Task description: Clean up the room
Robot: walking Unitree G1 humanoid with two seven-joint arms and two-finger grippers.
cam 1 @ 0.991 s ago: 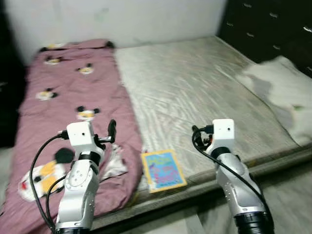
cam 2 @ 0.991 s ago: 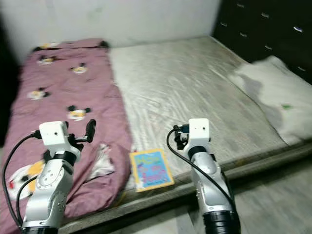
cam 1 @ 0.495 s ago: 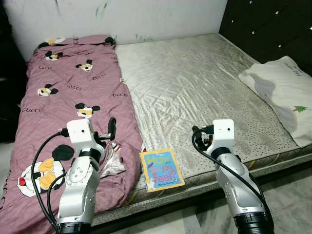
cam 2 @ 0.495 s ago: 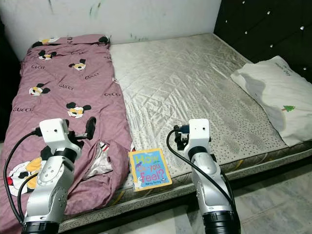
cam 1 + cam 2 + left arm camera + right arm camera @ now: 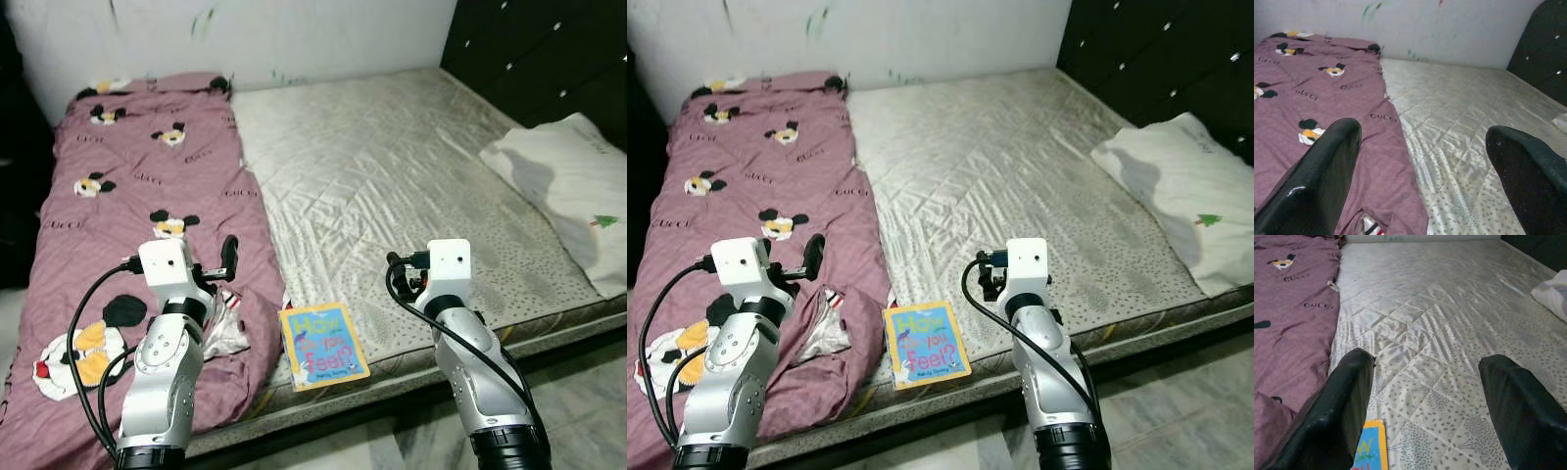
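Fingers on your right gripper [image 5: 1425, 406] are spread wide over the mattress [image 5: 392, 186], with the book [image 5: 323, 345] by its near edge, just beside one fingertip. Your left gripper [image 5: 1425, 171] is also wide open, hovering above the purple blanket [image 5: 137, 196].

Smudged white wall [image 5: 294, 34], dark headboard [image 5: 549, 59], tiled floor [image 5: 578, 392]

Mauve mouse-print blanket [image 5: 127, 186], silver quilted mattress [image 5: 392, 166], blue-yellow book [image 5: 323, 345], white pillow [image 5: 573, 191]
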